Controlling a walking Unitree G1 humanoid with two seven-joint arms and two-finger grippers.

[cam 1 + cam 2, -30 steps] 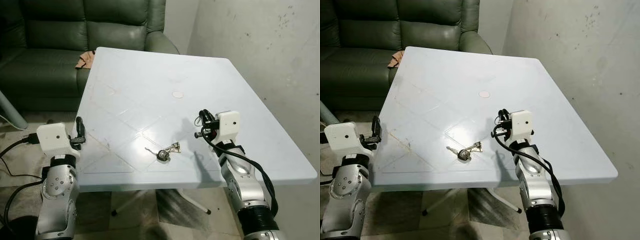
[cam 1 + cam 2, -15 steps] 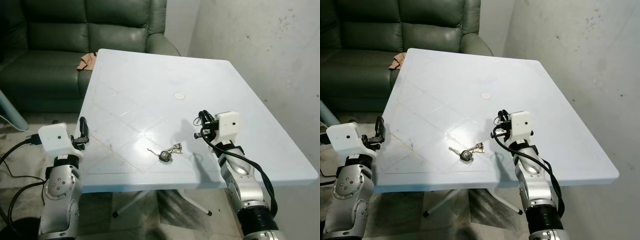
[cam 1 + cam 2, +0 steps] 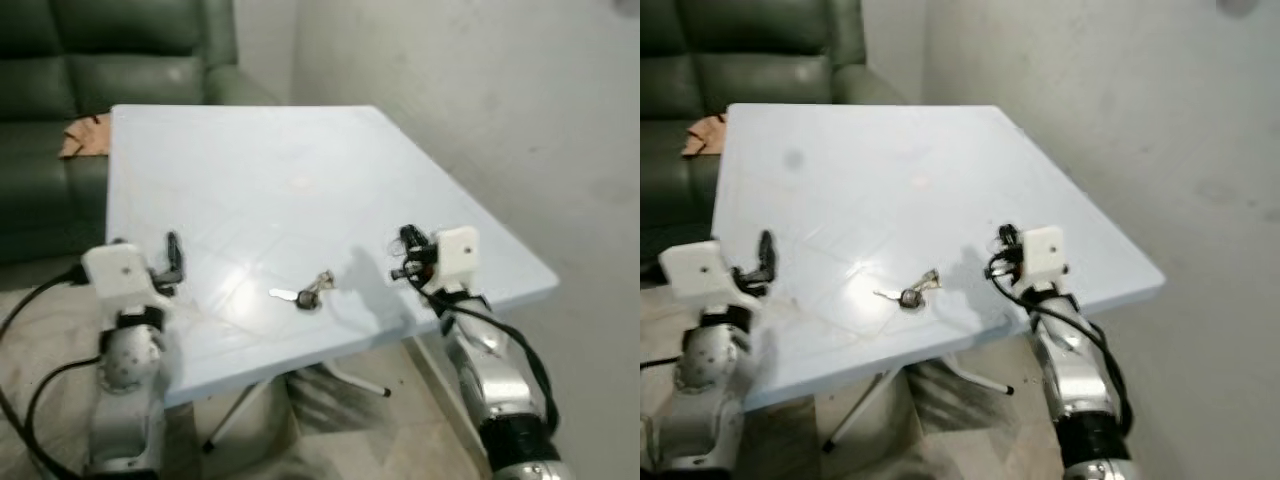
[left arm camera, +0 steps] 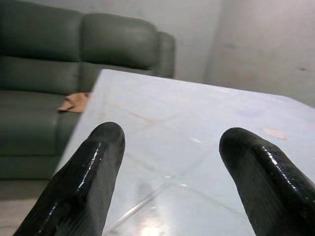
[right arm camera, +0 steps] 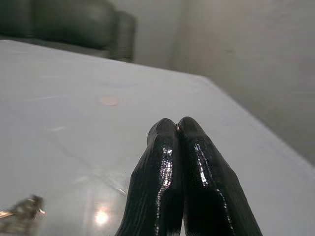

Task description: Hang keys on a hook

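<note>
A small bunch of keys point(image 3: 305, 292) lies flat on the pale blue table point(image 3: 250, 140), near its front edge and between my two arms. My right gripper point(image 3: 405, 255) hovers above the table to the right of the keys, its fingers point(image 5: 170, 147) pressed together and holding nothing. The keys point(image 5: 22, 209) lie off to one side in the right wrist view. My left gripper point(image 3: 174, 255) is raised at the table's left front edge, well left of the keys. Its fingers point(image 4: 93, 167) stand wide apart with nothing between them.
A dark green sofa point(image 3: 60, 60) stands behind the table on the left, with a tan cloth point(image 3: 85, 135) on its seat. A bare grey wall point(image 3: 480, 90) runs along the table's right side. A small grey round thing point(image 3: 1240, 5) sits high on that wall.
The whole picture has swung to the right and blurred, so the camera turned toward the wall. The keys still lie where they were and both grippers keep their poses.
</note>
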